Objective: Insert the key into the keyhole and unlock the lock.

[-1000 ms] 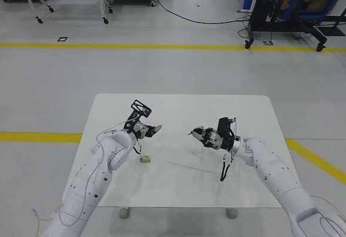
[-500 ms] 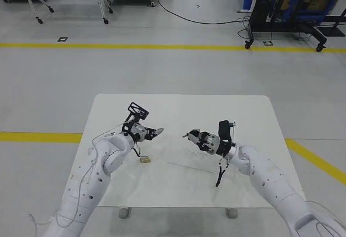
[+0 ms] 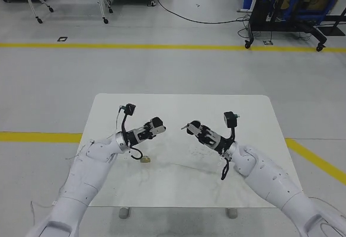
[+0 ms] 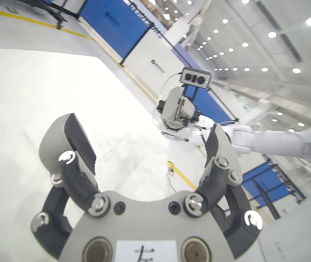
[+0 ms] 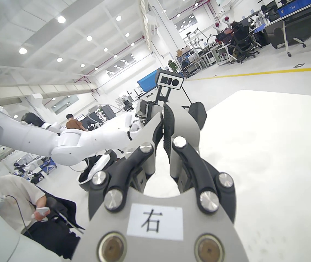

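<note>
Top view: white table (image 3: 179, 178), yellow-lined floor (image 3: 161, 71).

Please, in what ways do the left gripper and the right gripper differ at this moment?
The left gripper is open, its fingers spread wide; the right gripper is shut, its pads pressed together. The left gripper holds nothing; the right gripper pinches something thin. The small lock on the white table lies nearer the left gripper than the right gripper. Both hang above the table, tips facing each other.
</note>
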`<action>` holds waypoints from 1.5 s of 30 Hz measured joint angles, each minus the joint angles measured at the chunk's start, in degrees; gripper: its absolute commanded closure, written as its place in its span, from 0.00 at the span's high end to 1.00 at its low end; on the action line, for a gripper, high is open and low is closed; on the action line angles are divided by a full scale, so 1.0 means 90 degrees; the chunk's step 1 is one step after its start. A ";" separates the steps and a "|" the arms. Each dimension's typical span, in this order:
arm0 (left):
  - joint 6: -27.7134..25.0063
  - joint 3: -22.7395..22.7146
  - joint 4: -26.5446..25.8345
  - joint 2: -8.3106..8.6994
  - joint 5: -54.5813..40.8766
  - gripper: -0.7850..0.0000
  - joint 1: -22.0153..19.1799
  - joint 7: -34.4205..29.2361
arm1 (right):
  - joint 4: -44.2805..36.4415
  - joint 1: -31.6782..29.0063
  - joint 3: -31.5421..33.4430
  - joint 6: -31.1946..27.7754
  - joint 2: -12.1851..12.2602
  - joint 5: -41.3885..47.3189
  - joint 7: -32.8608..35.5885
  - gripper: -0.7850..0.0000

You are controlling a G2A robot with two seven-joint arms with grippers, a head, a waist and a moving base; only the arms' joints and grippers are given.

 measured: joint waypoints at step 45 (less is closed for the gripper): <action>-0.0493 0.2528 0.0087 0.0626 -0.1095 0.00 -0.1077 0.0362 | 0.0235 0.0149 0.0190 0.0000 -0.0470 0.2107 0.2762 0.00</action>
